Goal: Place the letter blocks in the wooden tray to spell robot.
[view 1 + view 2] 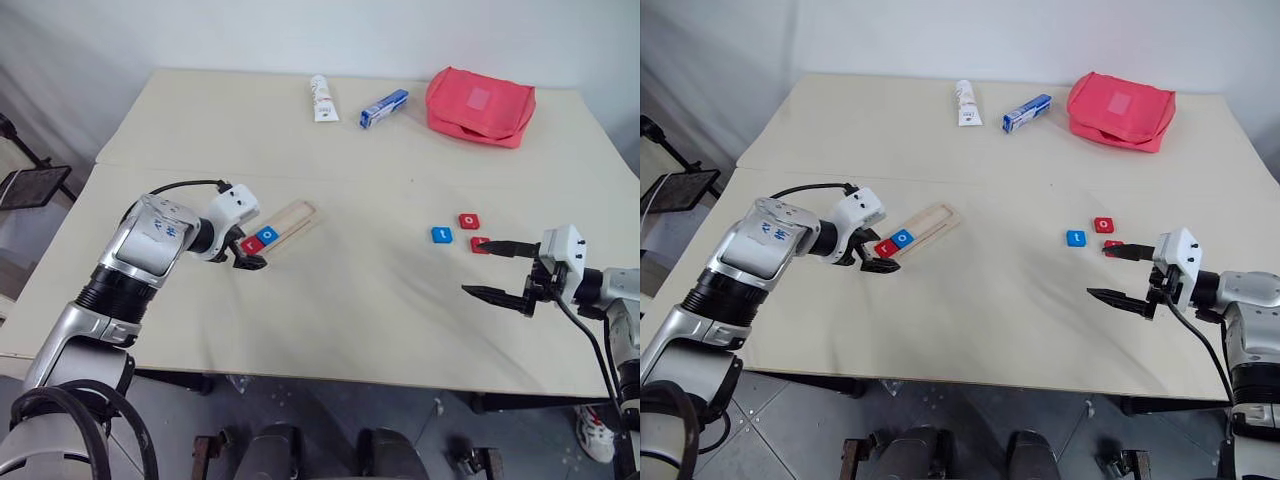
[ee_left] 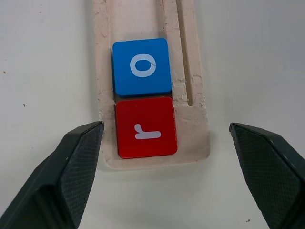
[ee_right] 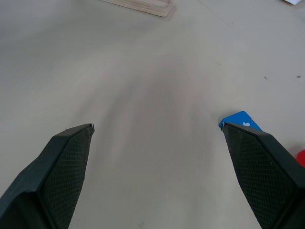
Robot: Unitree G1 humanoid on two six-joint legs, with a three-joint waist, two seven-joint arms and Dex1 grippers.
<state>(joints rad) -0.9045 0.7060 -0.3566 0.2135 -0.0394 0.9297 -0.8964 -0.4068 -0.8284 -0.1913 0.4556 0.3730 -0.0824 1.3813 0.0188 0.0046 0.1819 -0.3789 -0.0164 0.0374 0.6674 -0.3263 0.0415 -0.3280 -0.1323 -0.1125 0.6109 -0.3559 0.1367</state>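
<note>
The wooden tray (image 1: 293, 220) lies slanted left of the table's middle. At its near end sit two letter blocks, a red "r" (image 2: 145, 127) and, right behind it, a blue "o" (image 2: 141, 67). My left gripper (image 2: 165, 126) hovers open over that end, a finger on either side of the tray, touching nothing. Three loose letter blocks lie on the right: a blue one (image 1: 442, 234), a red one (image 1: 469, 221) and another red one (image 1: 481, 245). My right gripper (image 1: 473, 268) is open and empty just in front of them, its upper fingertip by the nearest red block.
At the table's far edge lie a white tube (image 1: 323, 98), a blue-and-white box (image 1: 384, 108) and a pink pouch (image 1: 480, 105). Bare tabletop (image 1: 370, 280) stretches between the tray and the loose blocks.
</note>
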